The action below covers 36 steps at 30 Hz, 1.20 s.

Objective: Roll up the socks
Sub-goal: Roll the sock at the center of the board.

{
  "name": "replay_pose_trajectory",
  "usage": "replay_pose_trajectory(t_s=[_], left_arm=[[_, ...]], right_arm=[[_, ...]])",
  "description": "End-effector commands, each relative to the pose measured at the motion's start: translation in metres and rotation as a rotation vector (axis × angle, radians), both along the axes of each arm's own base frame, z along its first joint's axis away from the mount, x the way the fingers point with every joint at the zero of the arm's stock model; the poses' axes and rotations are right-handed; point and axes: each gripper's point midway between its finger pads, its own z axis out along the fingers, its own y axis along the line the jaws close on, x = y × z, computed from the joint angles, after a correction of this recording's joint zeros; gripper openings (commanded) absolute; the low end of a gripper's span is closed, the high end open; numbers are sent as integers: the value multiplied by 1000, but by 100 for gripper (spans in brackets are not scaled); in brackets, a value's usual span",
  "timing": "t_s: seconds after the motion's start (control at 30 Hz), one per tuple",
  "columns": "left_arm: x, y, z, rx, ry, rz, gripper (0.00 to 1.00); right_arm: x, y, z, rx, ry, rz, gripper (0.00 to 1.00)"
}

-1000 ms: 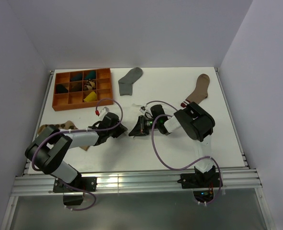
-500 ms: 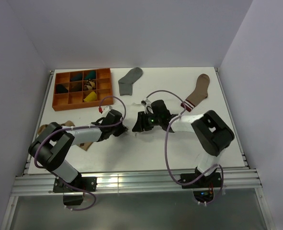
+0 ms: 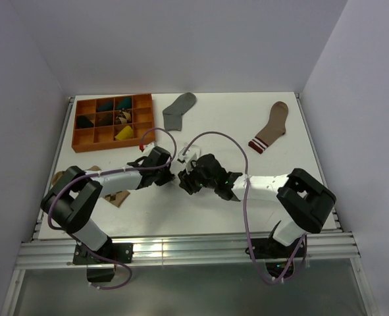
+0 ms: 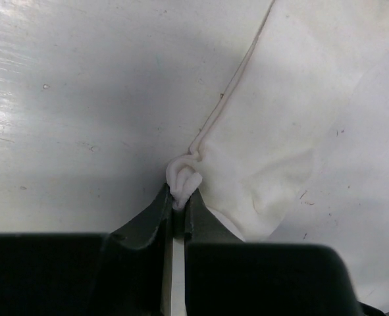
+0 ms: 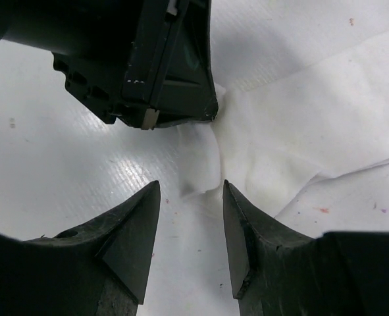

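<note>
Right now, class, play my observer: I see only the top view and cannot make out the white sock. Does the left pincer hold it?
Observer: Yes. The left wrist view shows the left pincer shut on a bunched edge of the white sock.
Operator: And the other one?
Observer: Open. Its wrist view shows the right pincer with a finger either side of a fold in that sock, not gripping.
</note>
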Motion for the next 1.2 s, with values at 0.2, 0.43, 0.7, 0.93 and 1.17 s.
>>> replay_pose_trajectory(t_s=[0.2, 0.43, 0.7, 0.93, 1.17], left_arm=[[0, 0, -5, 46, 20, -43, 0], [0, -3, -3, 37, 19, -51, 0], [-2, -3, -6, 35, 31, -49, 0], [-1, -2, -8, 43, 37, -39, 0], [0, -4, -11, 36, 45, -36, 0]], right_arm=[[15, 13, 7, -87, -223, -3, 51], [14, 23, -12, -146, -230, 19, 52], [4, 30, -25, -228, -273, 35, 51], [-14, 24, -30, -272, -280, 45, 28], [-26, 17, -32, -244, -231, 26, 20]])
